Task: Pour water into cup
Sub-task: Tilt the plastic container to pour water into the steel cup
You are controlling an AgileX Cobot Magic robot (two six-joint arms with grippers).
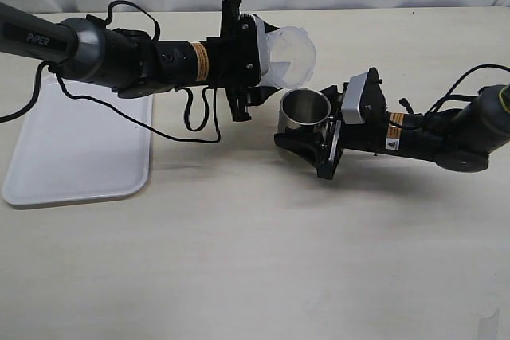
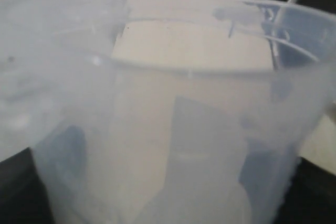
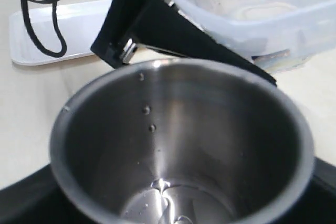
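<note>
I'm gripping the beaker point(image 1: 292, 55) on its side in the left claw point(image 1: 261, 52), mouth hanging just up-left of the cup point(image 1: 305, 106), which the right claw point(image 1: 313, 127) is clasping on the table point(image 1: 239, 260); a little water point(image 3: 165, 203) is lying inside.

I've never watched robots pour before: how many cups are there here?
2. A clear plastic beaker, tipped sideways, is held by the left arm; a steel cup sits upright in the right arm's grip, close by the beaker's mouth. None seems hidden.
</note>
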